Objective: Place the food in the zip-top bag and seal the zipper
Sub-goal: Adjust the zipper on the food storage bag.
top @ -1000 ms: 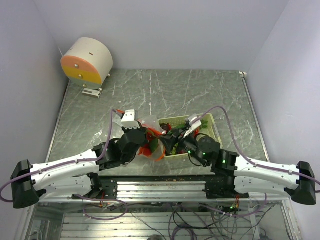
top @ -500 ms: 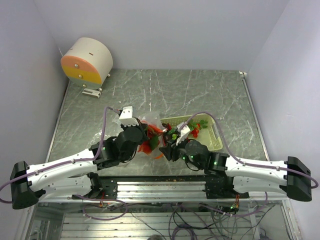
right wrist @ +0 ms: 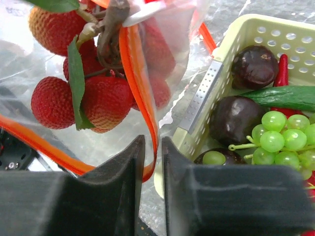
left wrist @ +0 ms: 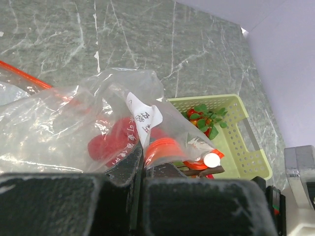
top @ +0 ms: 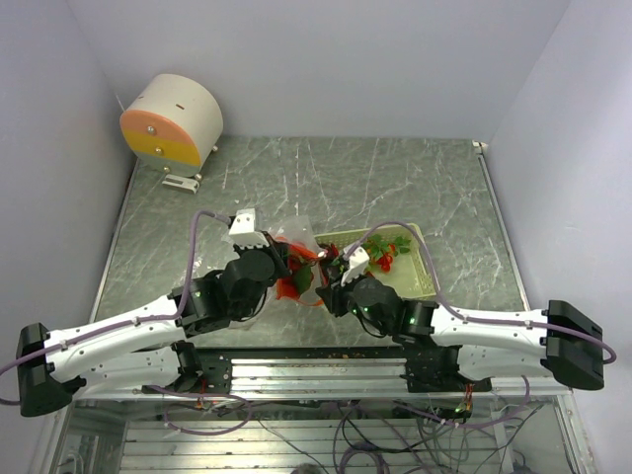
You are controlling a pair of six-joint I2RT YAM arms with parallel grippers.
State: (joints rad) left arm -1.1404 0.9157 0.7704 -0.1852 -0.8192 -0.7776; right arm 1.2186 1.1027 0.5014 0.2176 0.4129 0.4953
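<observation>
The clear zip-top bag (left wrist: 74, 128) hangs crumpled over the table, and my left gripper (left wrist: 142, 169) is shut on its plastic near the mouth. Red food (left wrist: 106, 142) shows through the film. In the right wrist view a cluster of red lychees (right wrist: 74, 98) with green leaves sits inside the bag. The orange-red zipper (right wrist: 138, 73) runs down between the fingers of my right gripper (right wrist: 150, 152), which is closed to a narrow gap on it. More food lies in the basket: green grapes (right wrist: 283, 137), dark purple pieces (right wrist: 236, 118) and a red chili (right wrist: 283, 69).
The pale green basket (top: 420, 267) stands right of the bag (top: 296, 259), its corner (right wrist: 206, 98) close beside my right fingers. A round white and orange device (top: 170, 120) sits at the far left corner. Walls close in the table on three sides.
My right arm has moved down at the bag's mouth, and its jaws have narrowed around the zipper. The left arm holds the bag and has shifted slightly.
</observation>
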